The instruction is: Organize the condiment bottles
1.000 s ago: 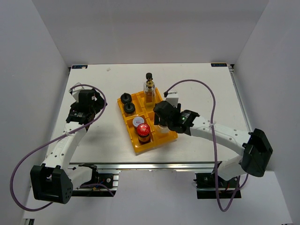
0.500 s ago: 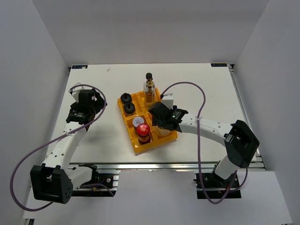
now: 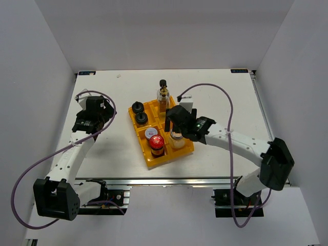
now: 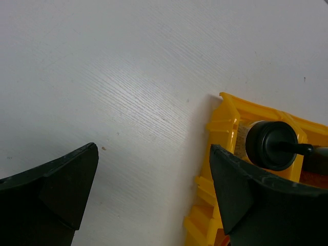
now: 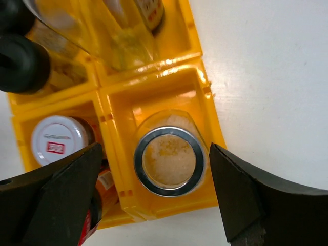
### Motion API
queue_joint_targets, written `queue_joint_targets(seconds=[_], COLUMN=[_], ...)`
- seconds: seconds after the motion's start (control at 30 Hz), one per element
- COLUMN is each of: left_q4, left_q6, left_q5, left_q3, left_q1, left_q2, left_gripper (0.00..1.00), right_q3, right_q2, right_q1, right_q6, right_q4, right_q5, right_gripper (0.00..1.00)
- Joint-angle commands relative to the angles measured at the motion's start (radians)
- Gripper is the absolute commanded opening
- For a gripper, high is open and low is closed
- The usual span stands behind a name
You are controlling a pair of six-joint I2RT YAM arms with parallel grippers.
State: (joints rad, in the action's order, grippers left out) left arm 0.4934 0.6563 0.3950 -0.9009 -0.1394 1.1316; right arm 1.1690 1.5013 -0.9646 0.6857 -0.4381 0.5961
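Right end effector (image 5: 155, 151) opened, releasing silver-lidded jar (image 5: 169, 161).

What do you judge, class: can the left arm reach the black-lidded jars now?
Probably yes: the left gripper hangs open beside the tray, the black-lidded jars stand in its nearest compartment, nothing between.

White table boxed in by three bare white walls

The table (image 3: 113, 154) has a matt white top, and the close view shows a faint wood grain in it. The back wall (image 3: 164, 36) rises behind its far edge, the left wall (image 3: 31, 102) stands along its left side and the right wall (image 3: 302, 92) along its right, all plain. A metal rail (image 3: 169, 181) runs along the table's near edge and a thinner strip (image 3: 261, 113) along its right edge. A small black label (image 3: 87, 73) sits at each far corner. The light is even, with soft shadows.
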Motion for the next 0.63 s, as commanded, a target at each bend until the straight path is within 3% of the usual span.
queue_joint_targets(seconds=[0.0, 0.1, 0.23, 0.4, 0.6], left_q4=[0.033, 0.066, 0.076, 0.06, -0.001], left_q6=[0.016, -0.004, -0.017, -0.047, -0.073], left_q5=[0.048, 0.074, 0.14, 0.163, 0.131], left_q3=[-0.078, -0.138, -0.156, -0.142, -0.089], left_q1=[0.004, 0.004, 0.006, 0.004, 0.004], left_q2=[-0.003, -0.006, -0.035, -0.055, -0.121], left_gripper=[0.98, 0.98, 0.98, 0.98, 0.98], right_q3=[0.063, 0.026, -0.092, -0.199, -0.278], right_q2=[-0.114, -0.219, -0.413, -0.542, -0.599], right_q1=[0.039, 0.18, 0.387, 0.408, 0.409], right_q6=[-0.067, -0.121, -0.254, -0.351, -0.357], right_q4=[0.024, 0.025, 0.068, 0.058, 0.075], right_q5=[0.054, -0.043, -0.022, 0.082, 0.065], right_gripper=[0.89, 0.89, 0.89, 0.89, 0.9])
